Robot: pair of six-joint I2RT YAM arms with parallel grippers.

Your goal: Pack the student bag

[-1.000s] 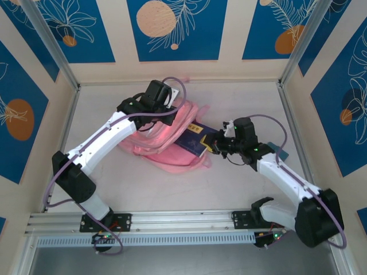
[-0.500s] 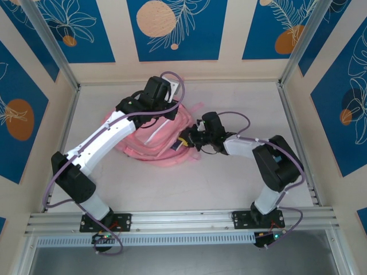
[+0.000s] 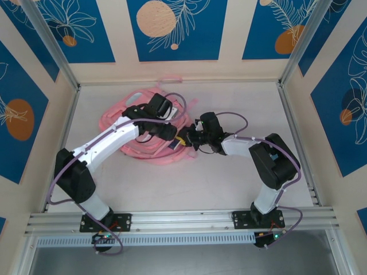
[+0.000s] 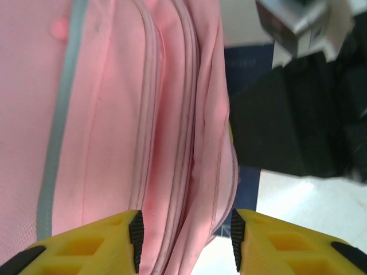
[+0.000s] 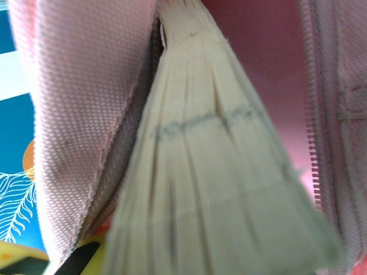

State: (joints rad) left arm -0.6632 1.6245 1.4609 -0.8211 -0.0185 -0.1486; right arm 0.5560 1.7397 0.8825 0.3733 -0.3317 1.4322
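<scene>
Left gripper (image 4: pixel 185 239) — jaws half parted — straddles a fold of the pink student bag (image 4: pixel 103 114). Right gripper (image 3: pixel 186 138), closed tight on a book (image 5: pixel 212 189), reaches into the bag's opening.

Count: 1 student bag (image 3: pixel 143 152), pink. 1 book (image 5: pixel 212 172) at its 4 o'clock edge. 2 arms: left arm (image 3: pixel 109 137), right arm (image 3: pixel 238 144).

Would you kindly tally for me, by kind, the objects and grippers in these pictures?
student bag: 1, pink
book: 1, dark blue cover, pale pages, in the bag's open zip mouth
grippers: 2, the left gripper and the right gripper
Total: 4
</scene>
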